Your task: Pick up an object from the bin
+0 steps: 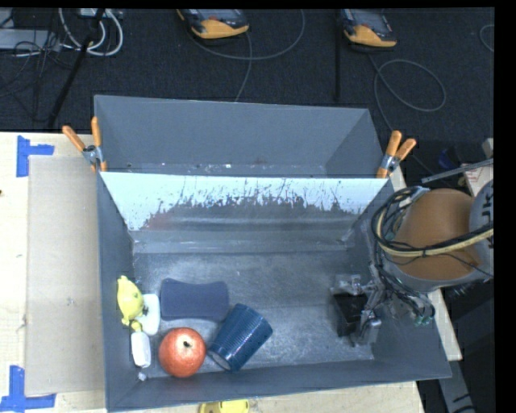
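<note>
While end effector [355,321] sits right, blue cup [239,336] (tipped) well left

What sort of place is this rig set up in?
Probably a robotics lab: a grey metal bin of test props such as a red apple and blue cup, loose cables on the dark floor, and the arm's gripper inside the bin.

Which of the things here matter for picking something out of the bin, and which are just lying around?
For the job: gripper, grey bin, red apple, dark blue cup, dark blue sponge, yellow toy, small white object.

Lying about: floor cables, yellow-and-black corded devices beyond the bin.
</note>
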Controlling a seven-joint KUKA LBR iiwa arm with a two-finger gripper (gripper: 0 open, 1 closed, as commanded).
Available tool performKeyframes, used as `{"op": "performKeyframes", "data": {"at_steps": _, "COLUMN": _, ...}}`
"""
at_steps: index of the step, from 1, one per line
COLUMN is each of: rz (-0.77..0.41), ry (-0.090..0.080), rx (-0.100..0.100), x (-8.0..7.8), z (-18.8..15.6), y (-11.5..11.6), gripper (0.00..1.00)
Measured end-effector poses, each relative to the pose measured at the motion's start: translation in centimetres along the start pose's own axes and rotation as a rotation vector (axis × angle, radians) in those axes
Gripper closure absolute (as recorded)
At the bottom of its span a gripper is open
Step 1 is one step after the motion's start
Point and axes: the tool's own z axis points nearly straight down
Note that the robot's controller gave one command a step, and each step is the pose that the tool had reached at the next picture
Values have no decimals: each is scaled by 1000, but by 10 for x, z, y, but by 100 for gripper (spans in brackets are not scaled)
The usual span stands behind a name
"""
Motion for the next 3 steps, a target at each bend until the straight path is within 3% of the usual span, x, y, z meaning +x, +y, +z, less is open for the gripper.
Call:
{"op": "performKeyframes", "data": {"at_steps": 1, "rz": -62, "ry": 13, "rx": -9, "x": -26, "z": 1, "y": -14, "gripper": 100}}
{"op": "performKeyframes", "data": {"at_steps": 2, "rz": 26, "ry": 4, "rx": 0, "x": -46, "z": -5, "y": -19, "gripper": 100}}
{"op": "performKeyframes", "data": {"at_steps": 3, "rz": -404, "ry": 7, "rx": 1, "x": -15, "z": -154, "y": -29, "gripper": 100}}
